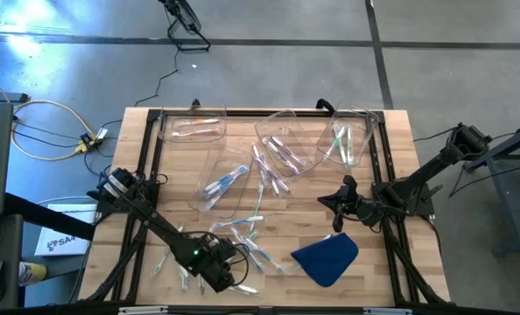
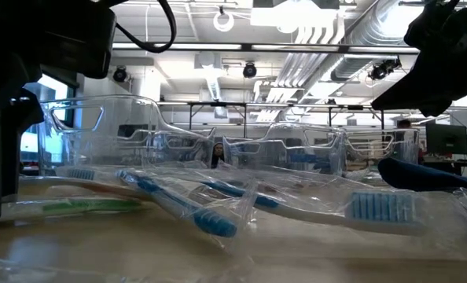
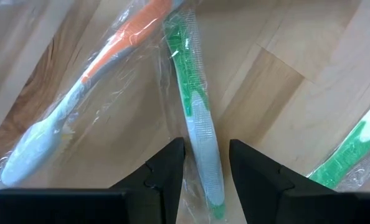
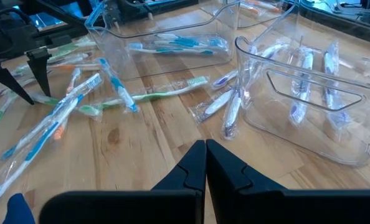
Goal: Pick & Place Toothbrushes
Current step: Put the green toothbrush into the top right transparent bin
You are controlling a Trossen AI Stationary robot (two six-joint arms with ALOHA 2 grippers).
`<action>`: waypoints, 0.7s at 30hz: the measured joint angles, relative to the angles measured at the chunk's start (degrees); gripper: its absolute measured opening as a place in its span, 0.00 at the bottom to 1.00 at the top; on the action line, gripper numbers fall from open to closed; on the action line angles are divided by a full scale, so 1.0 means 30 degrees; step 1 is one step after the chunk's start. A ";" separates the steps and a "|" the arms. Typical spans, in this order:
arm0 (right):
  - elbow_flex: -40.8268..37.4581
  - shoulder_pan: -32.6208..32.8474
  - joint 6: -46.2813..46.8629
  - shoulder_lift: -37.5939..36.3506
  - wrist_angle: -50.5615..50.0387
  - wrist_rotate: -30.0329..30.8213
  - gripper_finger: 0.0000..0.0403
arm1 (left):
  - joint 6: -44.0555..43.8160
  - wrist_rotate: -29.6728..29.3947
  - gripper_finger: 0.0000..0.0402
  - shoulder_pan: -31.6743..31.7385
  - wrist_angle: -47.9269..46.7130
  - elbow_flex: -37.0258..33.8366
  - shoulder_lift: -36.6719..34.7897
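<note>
Several wrapped toothbrushes (image 1: 242, 241) lie loose on the wooden table near its front edge. My left gripper (image 3: 207, 168) points steeply down over them, open. Its fingers stand on either side of the whitish handle of a green toothbrush (image 3: 197, 118) that lies flat in its clear wrapper. Beside that one lie an orange toothbrush (image 3: 110, 50) and another green one (image 3: 353, 155). My right gripper (image 4: 205, 155) hangs shut above the table's right middle (image 1: 328, 203), holding nothing. More toothbrushes lie inside the clear bins (image 1: 286, 140). My left gripper straddles the green toothbrush's handle (image 3: 203, 143) from above, fingers across it. The brush lies on the table. Whether the fingers touch its wrapper I cannot tell.
Several clear plastic bins stand across the far half of the table (image 1: 194, 127) (image 1: 347, 136) (image 1: 229, 184). A blue cloth (image 1: 326, 258) lies at the front right. A black frame (image 1: 382, 175) runs around the tabletop. Bare wood (image 4: 141, 143) lies in front of my right gripper.
</note>
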 joint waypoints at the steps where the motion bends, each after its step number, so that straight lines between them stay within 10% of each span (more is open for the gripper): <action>1: 0.0003 -0.0004 0.0000 0.0000 0.0000 -0.0036 0.01 | 0.0005 0.0038 0.32 0.0009 0.0008 0.0000 0.0000; 21: 0.0000 0.0000 0.0342 0.0000 -0.0066 0.0023 0.01 | 0.0027 -0.1186 0.32 0.0124 0.0044 -0.0044 0.0044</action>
